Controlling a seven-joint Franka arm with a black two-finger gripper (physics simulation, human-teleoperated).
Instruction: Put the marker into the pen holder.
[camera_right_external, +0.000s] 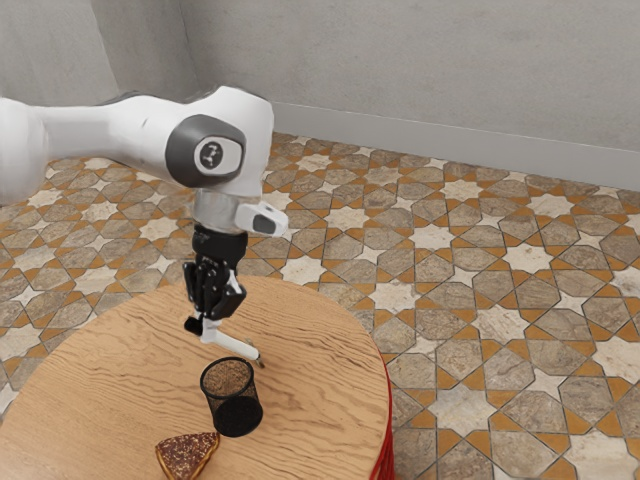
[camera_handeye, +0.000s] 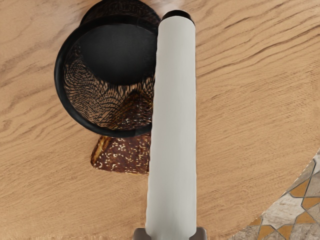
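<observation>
The black gripper (camera_right_external: 205, 326) is above the table, beside the pen holder, shut on one end of the white marker (camera_right_external: 232, 344). The marker sticks out sideways, tilted slightly down, its dark tip near the holder's rim. The black mesh pen holder (camera_right_external: 236, 414) stands upright on the table. From the wrist view, the marker (camera_handeye: 173, 125) extends out of the gripper (camera_handeye: 170, 234), whose fingertips flank its base. It runs past one side of the round pen holder (camera_handeye: 60, 85), outside the opening, partly covering the rim.
A seeded, wedge-shaped brown pastry (camera_right_external: 187, 456) lies on the round wooden table (camera_right_external: 110, 380), close to the pen holder. The table's curved edge and the tiled floor (camera_right_external: 480, 330) lie beyond.
</observation>
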